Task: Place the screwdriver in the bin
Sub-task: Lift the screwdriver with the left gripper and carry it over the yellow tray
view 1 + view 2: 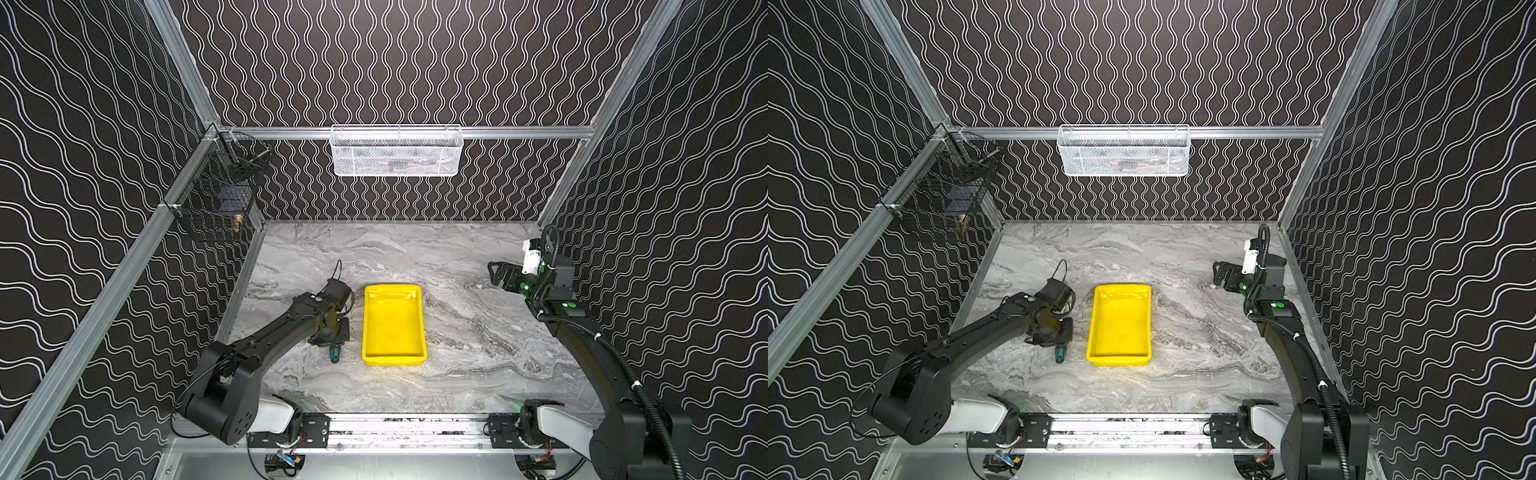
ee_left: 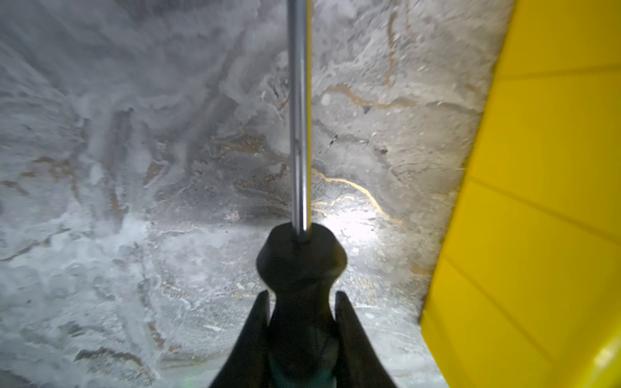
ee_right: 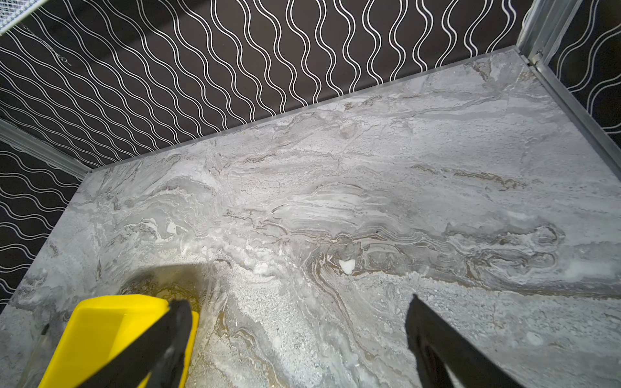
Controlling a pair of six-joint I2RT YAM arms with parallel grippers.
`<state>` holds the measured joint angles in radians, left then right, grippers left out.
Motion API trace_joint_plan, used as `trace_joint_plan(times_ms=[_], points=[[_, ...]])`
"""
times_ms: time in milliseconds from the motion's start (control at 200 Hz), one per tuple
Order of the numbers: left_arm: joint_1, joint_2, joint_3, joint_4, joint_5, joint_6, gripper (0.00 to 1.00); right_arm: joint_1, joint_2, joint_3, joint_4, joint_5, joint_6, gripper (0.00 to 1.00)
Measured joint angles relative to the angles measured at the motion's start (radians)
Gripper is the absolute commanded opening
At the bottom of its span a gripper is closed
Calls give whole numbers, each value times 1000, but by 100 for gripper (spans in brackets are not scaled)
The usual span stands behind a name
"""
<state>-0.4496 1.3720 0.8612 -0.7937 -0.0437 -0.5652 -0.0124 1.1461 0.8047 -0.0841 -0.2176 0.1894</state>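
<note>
Grey-veined marble tabletop [image 1: 478, 332] [image 1: 1204, 332], shown in both top views. The yellow bin [image 1: 394, 328] [image 1: 1119, 328] rests flat on it near the centre, long axis running from 12 to 6 o'clock, marble visible on every side. The screwdriver [image 1: 335, 353] [image 1: 1060, 353] appears just beside the bin's 8 o'clock corner, apart from it. In the left wrist view its shaft [image 2: 299, 117] runs alongside the bin's outer wall [image 2: 537, 201]. Contact with the tabletop cannot be determined.

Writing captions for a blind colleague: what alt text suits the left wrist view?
The left gripper, jaws shut, holds a slim teal-and-black screwdriver by its handle; the metal shaft points away over grey marbled tabletop beside a bright yellow plastic bin.
</note>
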Motion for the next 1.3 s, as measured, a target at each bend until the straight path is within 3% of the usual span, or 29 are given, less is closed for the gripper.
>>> trace_joint_plan(times_ms=[465,941,1301], points=[[-119,-31,226,-111,-12,-5,0,0,3,0,0,0,0,99],[-356,179,392,-45,-19,-33,0,0,0,0,-3,0,-3,99],[-409,372,393,90,26,-34,0,-1,-2,-1,-3,4,-18,99]])
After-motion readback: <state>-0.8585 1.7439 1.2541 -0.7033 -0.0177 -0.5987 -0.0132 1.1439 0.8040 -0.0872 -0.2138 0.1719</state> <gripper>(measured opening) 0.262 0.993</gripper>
